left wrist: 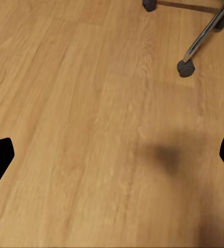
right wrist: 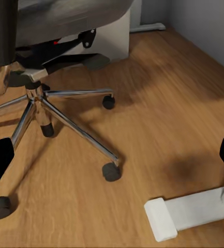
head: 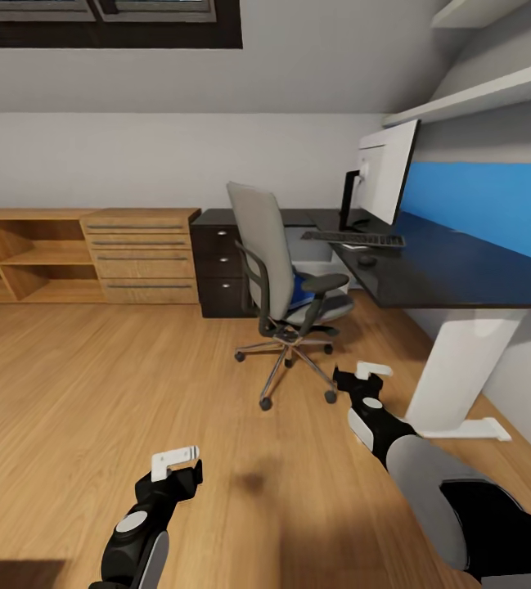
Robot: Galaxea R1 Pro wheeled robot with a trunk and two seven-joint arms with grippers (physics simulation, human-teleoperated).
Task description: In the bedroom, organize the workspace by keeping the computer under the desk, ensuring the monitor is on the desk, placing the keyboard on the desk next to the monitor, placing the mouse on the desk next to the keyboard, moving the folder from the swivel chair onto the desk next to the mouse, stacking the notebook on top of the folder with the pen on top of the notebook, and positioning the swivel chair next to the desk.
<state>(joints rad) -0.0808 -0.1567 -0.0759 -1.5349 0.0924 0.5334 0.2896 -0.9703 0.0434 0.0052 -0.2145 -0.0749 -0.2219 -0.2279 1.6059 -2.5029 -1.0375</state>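
The grey swivel chair (head: 285,286) stands on the wooden floor in front of the dark desk (head: 461,270), its back turned toward me. A blue folder (head: 300,288) lies on its seat. On the desk stand the monitor (head: 388,172), the black keyboard (head: 353,239) in front of it and the mouse (head: 366,261) nearer me. A pale box (head: 318,252), probably the computer, sits under the desk behind the chair. My left gripper (head: 175,462) hangs open over bare floor. My right gripper (head: 371,372) is open, low beside the chair's wheeled base (right wrist: 44,103).
The desk's white leg (head: 461,368) and its foot (right wrist: 189,212) stand just right of my right gripper. A dark drawer cabinet (head: 220,270), wooden drawers (head: 142,254) and an open wooden shelf unit (head: 20,254) line the far wall. Open floor spreads to the left.
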